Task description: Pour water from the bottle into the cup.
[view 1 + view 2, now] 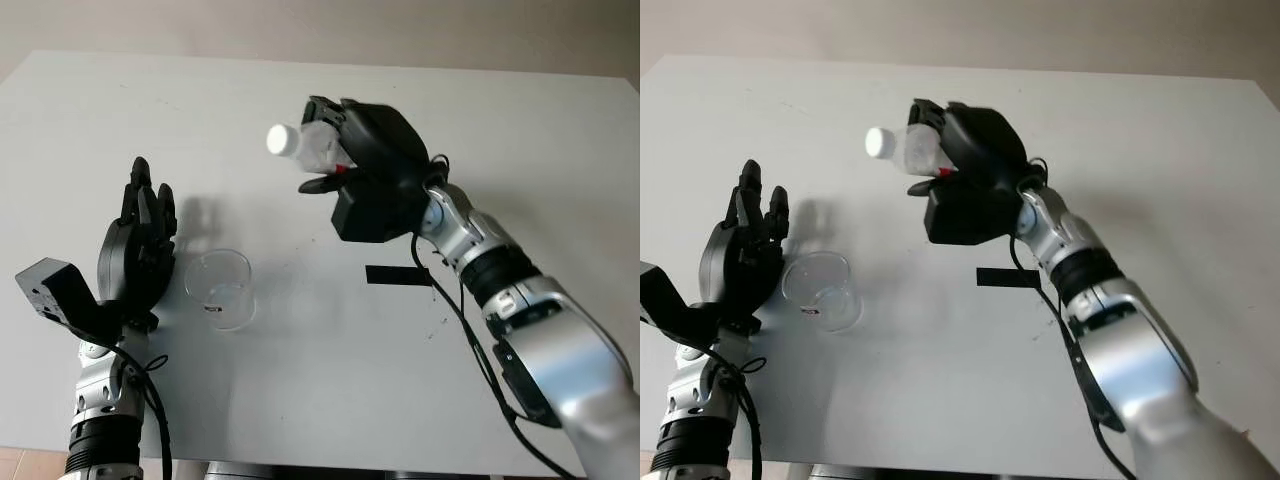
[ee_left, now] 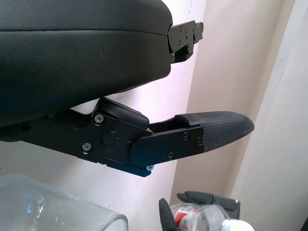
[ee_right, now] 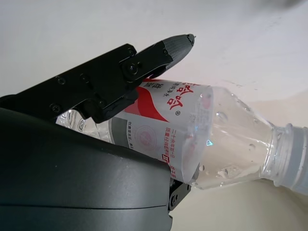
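White table [image 1: 560, 130] carrying clear plastic cup [image 1: 220, 288] near left edge. Right hand [image 1: 372, 170] gripping water bottle [image 1: 312, 146], tilting it above table centre, white cap apparently on. Left hand [image 1: 138, 250] open, waiting beside cup. Advice: uncap, bring mouth over cup, tip gradually.

Hidden and cut off
The right robot hand [image 1: 352, 150] covers most of the bottle [image 1: 300, 145]; the bottle's cap runs past the right wrist picture's edge.
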Controlling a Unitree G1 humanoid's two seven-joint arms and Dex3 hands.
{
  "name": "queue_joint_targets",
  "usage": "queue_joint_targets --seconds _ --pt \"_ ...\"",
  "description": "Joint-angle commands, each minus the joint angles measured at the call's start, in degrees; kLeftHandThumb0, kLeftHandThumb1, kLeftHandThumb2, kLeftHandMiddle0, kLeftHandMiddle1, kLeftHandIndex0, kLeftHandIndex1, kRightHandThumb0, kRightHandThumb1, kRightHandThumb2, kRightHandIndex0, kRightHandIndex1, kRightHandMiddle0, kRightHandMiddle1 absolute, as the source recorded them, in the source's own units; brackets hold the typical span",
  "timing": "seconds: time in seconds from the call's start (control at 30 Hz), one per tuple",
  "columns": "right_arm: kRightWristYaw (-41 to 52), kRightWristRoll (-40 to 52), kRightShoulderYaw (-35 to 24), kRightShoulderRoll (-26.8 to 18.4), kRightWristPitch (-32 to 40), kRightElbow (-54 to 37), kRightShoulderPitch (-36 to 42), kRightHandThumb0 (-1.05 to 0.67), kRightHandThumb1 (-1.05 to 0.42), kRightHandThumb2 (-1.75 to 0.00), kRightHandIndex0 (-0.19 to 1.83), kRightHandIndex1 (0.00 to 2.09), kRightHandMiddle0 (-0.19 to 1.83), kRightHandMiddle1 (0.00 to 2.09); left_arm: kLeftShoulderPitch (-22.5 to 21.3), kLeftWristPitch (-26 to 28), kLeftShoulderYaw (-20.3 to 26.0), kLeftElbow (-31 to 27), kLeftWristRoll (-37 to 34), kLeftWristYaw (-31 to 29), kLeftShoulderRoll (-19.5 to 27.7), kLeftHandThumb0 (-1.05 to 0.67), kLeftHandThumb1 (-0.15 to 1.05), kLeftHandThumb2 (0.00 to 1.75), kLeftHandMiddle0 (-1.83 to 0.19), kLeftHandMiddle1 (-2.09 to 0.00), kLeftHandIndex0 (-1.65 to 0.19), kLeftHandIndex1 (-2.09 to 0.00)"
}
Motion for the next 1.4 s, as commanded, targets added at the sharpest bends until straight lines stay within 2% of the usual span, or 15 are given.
queue_joint_targets --seconds 0.0,0.1,0.3,0.87,0.9,0.93,1.0,1.03,1.07,1.1,1.17,1.2,1.23,1.3,1.37 --pt "-1.93 -1.28 1.50 0.09 -0.98 1.17 -2.95 -0.13 -1.04 -0.11 1.00 2.09 0.53 2.09 0.91 0.09 -0.19 0.10 0.34 0.21 -0.50 -0.83 1.05 0.60 0.19 -0.01 0.19 0.00" --pt "-5.44 -3.48 3.85 0.18 -2.24 2.51 -4.49 -0.17 -1.03 -0.10 1.02 2.09 0.58 2.09 0.98 -0.10 -0.19 0.20 0.37 0.14 -0.45 -0.83 1.05 0.61 0.19 0.00 0.19 0.00" --pt "-9.37 -4.90 6.23 1.15 -4.08 4.39 -6.38 -0.20 -1.04 -0.11 1.21 2.09 0.73 2.09 0.83 -0.35 -0.38 0.46 0.74 0.33 -0.50 -0.84 1.05 0.61 0.19 -0.02 0.19 0.00" --pt "-16.24 -8.53 11.18 1.93 -8.94 0.57 -6.04 -0.17 -0.99 -0.20 1.16 2.09 0.76 2.09 1.02 -1.36 -0.72 0.85 0.97 0.37 -0.81 -0.84 1.05 0.61 0.19 -0.02 0.19 0.00" --pt "-16.90 -9.01 11.57 1.88 -9.41 0.26 -5.92 -0.19 -0.98 -0.20 1.12 2.09 0.70 2.09 1.02 -1.34 -0.72 0.83 0.88 0.38 -0.85 -0.84 1.05 0.61 0.19 -0.02 0.19 0.00" --pt "-17.61 -9.46 11.92 1.83 -9.96 -0.03 -5.80 -0.22 -0.98 -0.19 1.08 2.09 0.51 2.08 0.99 -1.25 -0.71 0.86 0.77 0.41 -0.87 -0.84 1.05 0.60 0.19 -0.02 0.19 0.00" --pt "-21.06 -11.56 13.30 1.54 -10.95 -0.55 -5.81 -0.24 -0.99 -0.16 1.06 2.09 0.43 2.09 0.93 -1.21 -0.67 0.99 0.65 0.41 -0.89 -0.84 1.05 0.60 0.19 -0.01 0.19 0.00" --pt "-22.68 -12.51 13.95 1.38 -11.52 -0.64 -5.87 -0.23 -0.99 -0.16 1.07 2.09 0.52 2.09 0.92 -1.27 -0.70 1.05 0.70 0.34 -0.82 -0.84 1.05 0.60 0.19 -0.01 0.19 0.00" --pt "-24.06 -13.40 14.59 1.21 -12.03 -0.67 -5.95 -0.23 -1.00 -0.19 1.07 2.09 0.71 2.09 0.94 -1.34 -0.73 1.07 0.76 0.25 -0.76 -0.84 1.05 0.60 0.19 -0.01 0.19 0.00" --pt "-25.32 -14.43 15.31 0.96 -12.41 -0.72 -6.12 -0.23 -0.97 -0.26 1.06 2.09 0.83 2.09 0.95 -1.37 -0.74 1.05 0.68 0.05 -0.71 -0.84 1.05 0.60 0.19 -0.01 0.19 0.00" --pt "-26.66 -16.13 16.47 0.39 -12.76 -1.07 -6.39 -0.25 -0.87 -0.48 0.98 2.09 0.93 2.09 0.99 -1.56 -0.66 1.07 0.54 -0.13 -0.75 -0.84 1.05 0.60 0.19 0.00 0.19 0.00" --pt "-27.66 -17.16 17.11 0.11 -12.63 -1.34 -6.50 -0.25 -0.84 -0.53 0.97 2.09 0.93 2.09 1.01 -1.63 -0.64 1.04 0.55 -0.06 -0.81 -0.84 1.05 0.60 0.19 0.00 0.19 0.00" --pt "-28.35 -17.97 17.60 -0.15 -12.46 -1.67 -6.53 -0.26 -0.83 -0.53 1.00 2.09 0.93 2.09 1.05 -1.71 -0.64 1.06 0.57 -0.04 -0.85 -0.84 1.05 0.59 0.19 -0.01 0.19 0.00" --pt "-29.25 -19.43 18.52 -0.52 -12.05 -2.30 -6.57 -0.29 -0.92 -0.37 1.09 2.09 0.89 2.09 1.12 -1.74 -0.68 0.99 0.63 0.08 -0.93 -0.84 1.05 0.59 0.19 -0.02 0.19 0.00" --pt "-30.40 -20.89 19.46 -0.80 -11.80 -2.77 -6.66 -0.32 -0.99 -0.24 1.08 2.09 0.78 2.09 1.13 -1.46 -0.63 0.85 0.53 0.38 -1.11 -0.84 1.05 0.60 0.19 -0.02 0.19 0.00"
